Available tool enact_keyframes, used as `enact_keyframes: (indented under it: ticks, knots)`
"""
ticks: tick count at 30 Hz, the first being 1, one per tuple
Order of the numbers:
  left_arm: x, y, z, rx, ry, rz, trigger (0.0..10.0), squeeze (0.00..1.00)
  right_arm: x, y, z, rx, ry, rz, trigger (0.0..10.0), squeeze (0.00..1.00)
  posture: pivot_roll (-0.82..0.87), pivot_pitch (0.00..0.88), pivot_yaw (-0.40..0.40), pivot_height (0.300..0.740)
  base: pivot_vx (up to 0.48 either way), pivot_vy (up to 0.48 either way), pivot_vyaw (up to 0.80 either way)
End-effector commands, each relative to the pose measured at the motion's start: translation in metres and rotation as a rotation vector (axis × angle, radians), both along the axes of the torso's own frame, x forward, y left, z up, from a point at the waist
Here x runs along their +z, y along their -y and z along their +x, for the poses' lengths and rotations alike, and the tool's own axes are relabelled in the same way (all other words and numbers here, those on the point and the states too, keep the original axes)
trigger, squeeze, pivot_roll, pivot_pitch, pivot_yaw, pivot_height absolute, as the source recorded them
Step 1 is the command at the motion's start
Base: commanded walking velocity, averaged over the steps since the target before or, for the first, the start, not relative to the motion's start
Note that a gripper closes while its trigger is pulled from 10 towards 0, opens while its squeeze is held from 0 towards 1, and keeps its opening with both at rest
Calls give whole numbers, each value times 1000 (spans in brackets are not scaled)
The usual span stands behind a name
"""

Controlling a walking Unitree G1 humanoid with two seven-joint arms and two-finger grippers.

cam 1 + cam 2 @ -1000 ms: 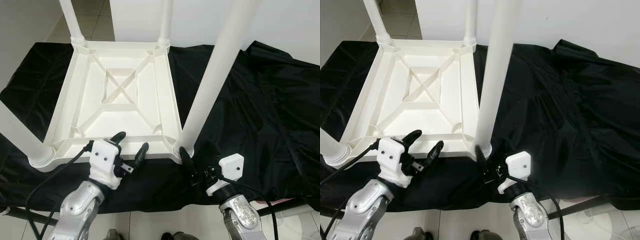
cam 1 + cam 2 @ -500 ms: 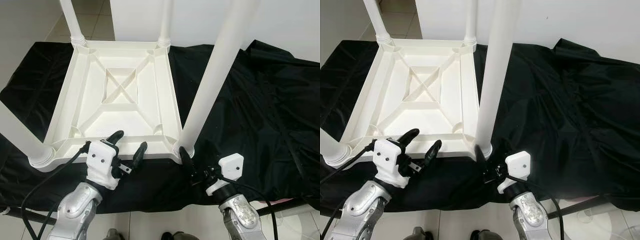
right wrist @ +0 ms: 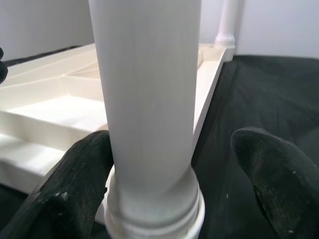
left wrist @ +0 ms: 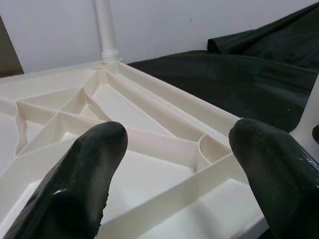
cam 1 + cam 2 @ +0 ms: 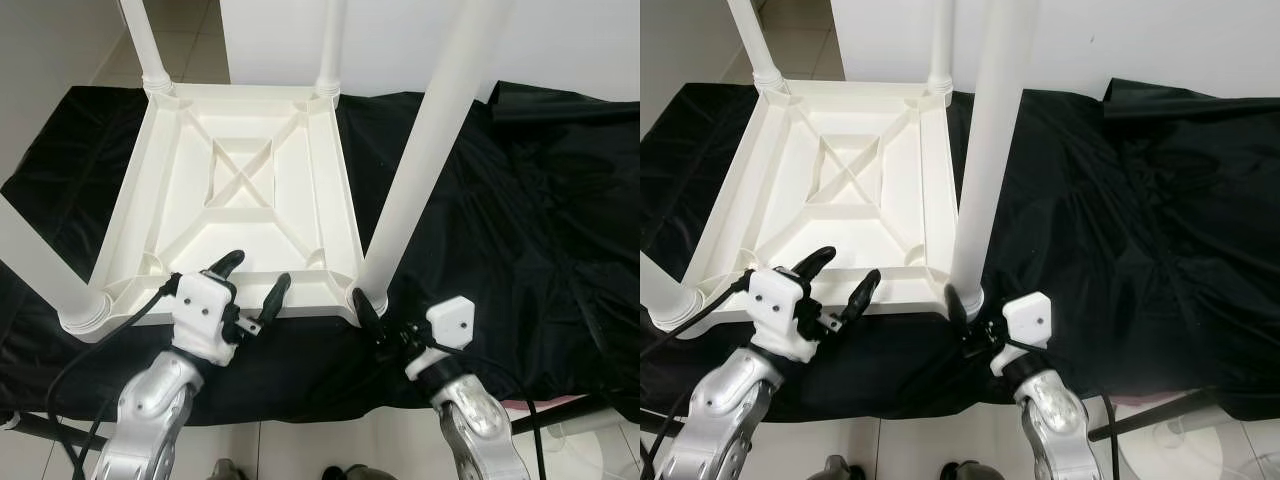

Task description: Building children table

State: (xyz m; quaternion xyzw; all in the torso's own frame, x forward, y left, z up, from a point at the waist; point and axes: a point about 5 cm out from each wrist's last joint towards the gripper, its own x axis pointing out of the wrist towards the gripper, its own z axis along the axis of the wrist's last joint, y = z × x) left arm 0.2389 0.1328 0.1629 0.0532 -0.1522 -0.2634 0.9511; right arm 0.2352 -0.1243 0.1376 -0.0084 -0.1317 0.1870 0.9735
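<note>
Table: your upturned table top (image 5: 240, 190) lies on the cloth (image 5: 520, 220), left part.
Near-right leg (image 5: 425, 150): between your right gripper's (image 3: 169, 189) spread fingers.
Left gripper (image 5: 250, 295): at the top's near edge.

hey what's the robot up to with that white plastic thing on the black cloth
It is putting together a small white table that lies upside down on a black cloth, with all four legs standing in its corner sockets. The right gripper is open around the base of the near right leg, one finger touching it. The left gripper is open over the table's near rim, holding nothing.
</note>
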Motion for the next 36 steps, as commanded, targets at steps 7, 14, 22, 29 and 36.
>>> enact_keyframes:
  ticks: [7, 14, 22, 29, 36]
  knots:
    - [-2, 5, 6, -6, 13, 2, 10000, 0, -3, 1, 6, -4, 4, -3, 10000, 0, -1, 45, -32, 740, 0, 0, 0]
    - [-2, 12, 8, -22, 26, -14, 10000, 0, -1, 0, 13, 1, 21, -6, 10000, 0, -1, 39, -41, 740, 0, 0, 0]
    - [-4, 16, 3, -130, 10, 15, 10000, 0, 4, -2, 19, -3, 44, -16, 10000, 0, 1, 40, -55, 740, 0, 0, 0]
    - [-4, 17, -11, -386, -73, 129, 10000, 0, 22, -14, 23, -46, 86, 29, 10000, 0, -3, 55, -49, 740, 0, 0, 0]
    - [3, 15, -17, -458, -82, 158, 10000, 0, 34, -25, 24, -47, 115, 40, 10000, 0, 0, 69, -42, 740, 0, 0, 0]
